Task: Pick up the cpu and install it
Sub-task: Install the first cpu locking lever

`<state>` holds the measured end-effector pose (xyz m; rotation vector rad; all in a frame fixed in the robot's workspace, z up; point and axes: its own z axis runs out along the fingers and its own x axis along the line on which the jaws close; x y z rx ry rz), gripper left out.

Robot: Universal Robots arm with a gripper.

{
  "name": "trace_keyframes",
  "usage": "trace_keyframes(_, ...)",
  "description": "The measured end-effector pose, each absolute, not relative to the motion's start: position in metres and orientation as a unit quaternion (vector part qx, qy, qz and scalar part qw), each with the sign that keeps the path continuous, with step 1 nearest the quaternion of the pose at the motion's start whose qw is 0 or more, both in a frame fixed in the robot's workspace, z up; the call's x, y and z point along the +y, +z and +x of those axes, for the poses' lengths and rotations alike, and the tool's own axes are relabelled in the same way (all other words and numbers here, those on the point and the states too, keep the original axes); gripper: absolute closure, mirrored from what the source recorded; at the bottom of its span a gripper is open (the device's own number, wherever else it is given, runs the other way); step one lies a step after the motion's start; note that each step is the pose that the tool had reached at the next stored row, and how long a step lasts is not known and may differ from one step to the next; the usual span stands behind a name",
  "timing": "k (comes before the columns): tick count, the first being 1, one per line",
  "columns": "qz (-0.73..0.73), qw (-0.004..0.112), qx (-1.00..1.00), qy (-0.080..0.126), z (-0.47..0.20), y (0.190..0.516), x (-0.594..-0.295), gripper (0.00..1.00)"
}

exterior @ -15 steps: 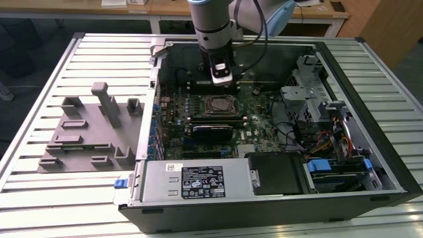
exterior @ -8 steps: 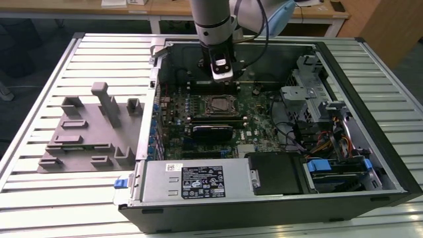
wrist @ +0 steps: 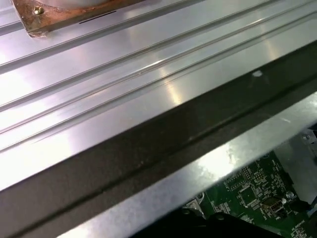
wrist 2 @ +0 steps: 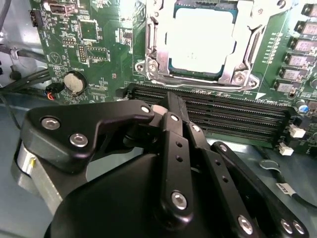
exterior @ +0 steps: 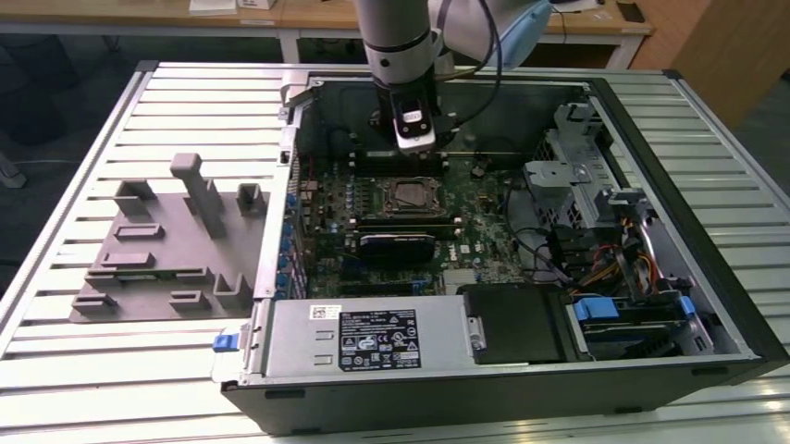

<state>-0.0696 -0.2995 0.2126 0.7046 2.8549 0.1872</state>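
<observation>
**CPU sitting in socket, arm hanging over the board**

Looking mostly done: cpu (wrist 2: 200, 42) lying flat inside the socket frame (wrist 2: 148, 59) on the motherboard (wrist 2: 89, 44), pale top facing up, frame edges surrounding it. Not showing whether the retention lever is latched, so calling seating unconfirmed.

Gripper (wrist 2: 171, 106) hovering just beside the socket, over the RAM slots (wrist 2: 223, 111); jaws appearing pressed together w/ nothing between them.

Exterior view giving the wider picture: gripper (exterior: 415, 139) hanging inside the computer case (exterior: 519, 370), grey fixture blocks (exterior: 173, 240) sitting on the worktop (exterior: 74, 370) at the exterior view's left. First wrist view catching the case rim (wrist: 148, 144) & ribbed worktop.
</observation>
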Motion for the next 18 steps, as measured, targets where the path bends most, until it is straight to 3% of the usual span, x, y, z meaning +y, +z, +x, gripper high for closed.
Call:
trace_keyframes(6, 0.238, 0.086, 0.966, 0.051, -0.069, 0.212, -0.305, 0.89)
trace_keyframes(18, 0.238, 0.075, 0.968, 0.034, -0.069, 0.212, -0.329, 0.89)
